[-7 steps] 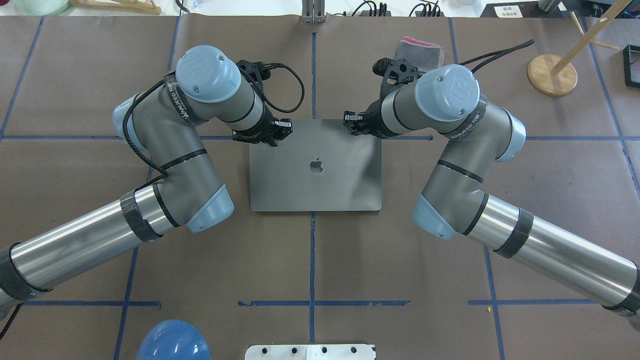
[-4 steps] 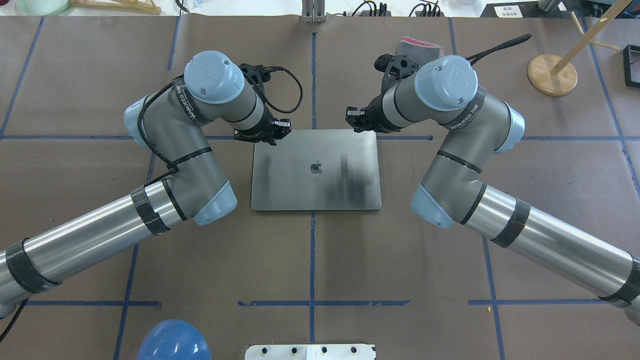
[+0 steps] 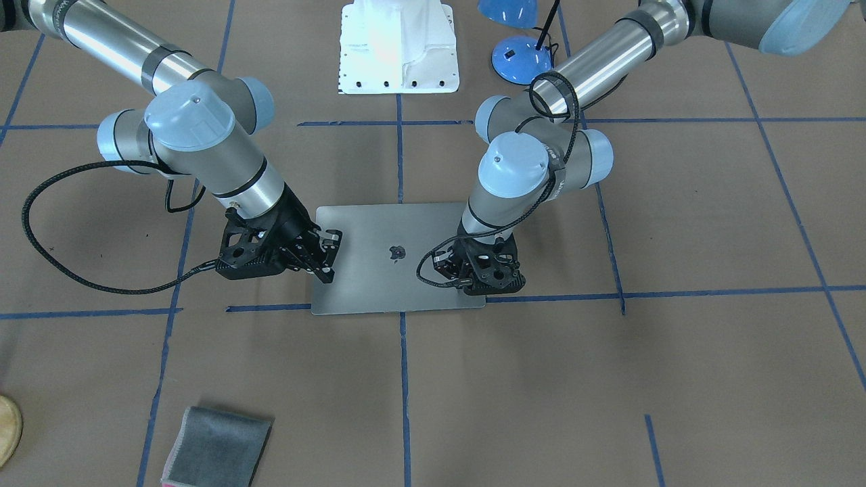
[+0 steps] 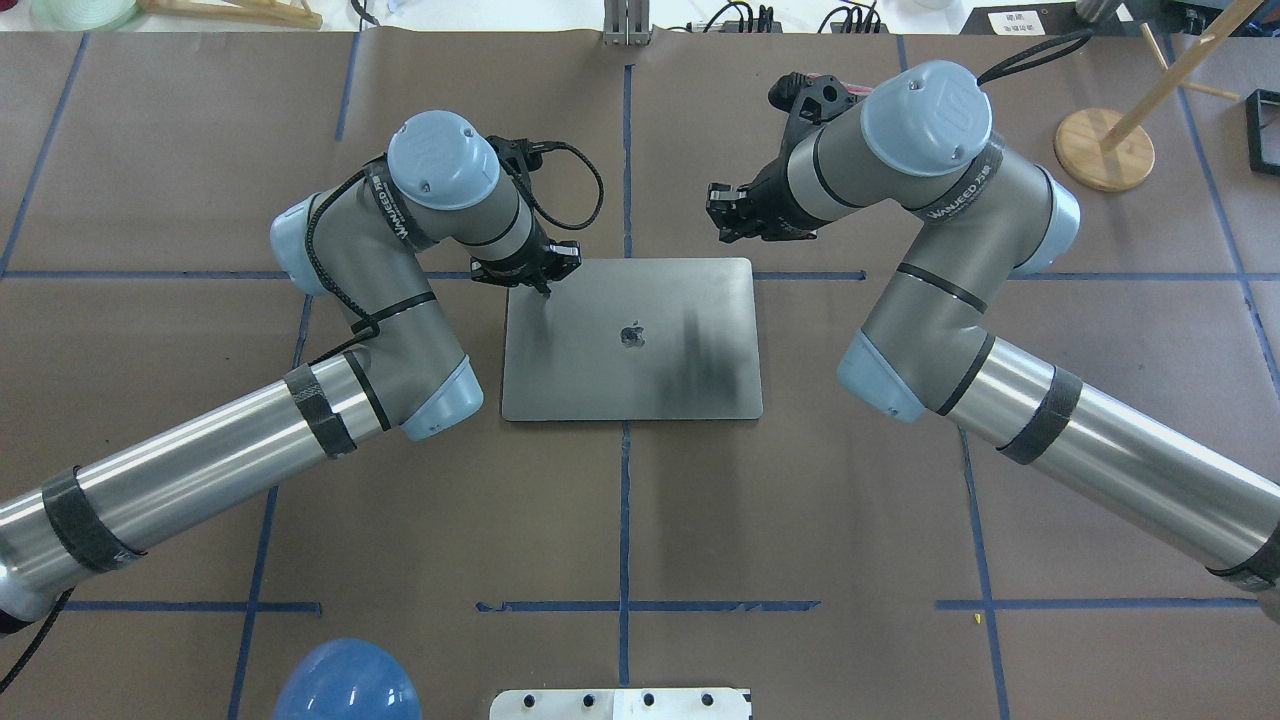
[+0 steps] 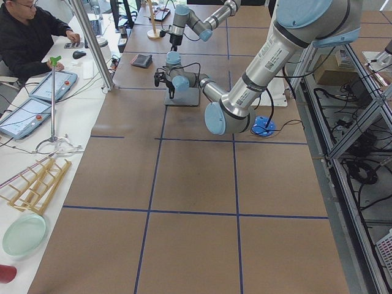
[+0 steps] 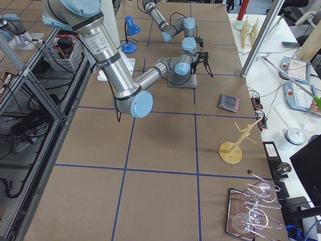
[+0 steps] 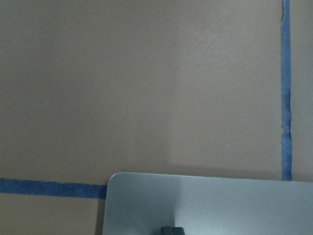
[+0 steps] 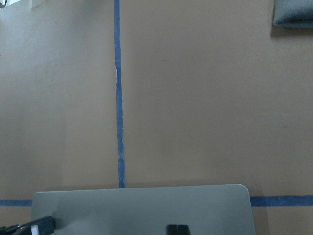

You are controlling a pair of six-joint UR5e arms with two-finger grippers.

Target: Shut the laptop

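So the laptop [image 4: 630, 370] looks shut to us: lid flat, logo up, lying square in the middle of the table [image 4: 620, 520], with no wedge of screen showing in either wrist view. Read the overhead view as a clock centred on the logo (12 pointing away from the robot). The left gripper [image 4: 552, 270] hangs over the 11 o'clock corner of the lid. Its fingers are together, but we honestly can't tell whether it touches the metal. The right gripper [image 3: 331, 256] is near the 1 o'clock corner and seems lifted clear of the lid, fingers [image 3: 335, 237] shut and pinching nothing. A folded grey cloth [image 3: 216, 446] lies well apart, further out around 1 o'clock.

Our take on doing this bit well: if a last press is needed, push straight down at that corner, gently. No sideways drag, since that could scuff the lid or skate the laptop. Then lift both arms straight up before swinging out.
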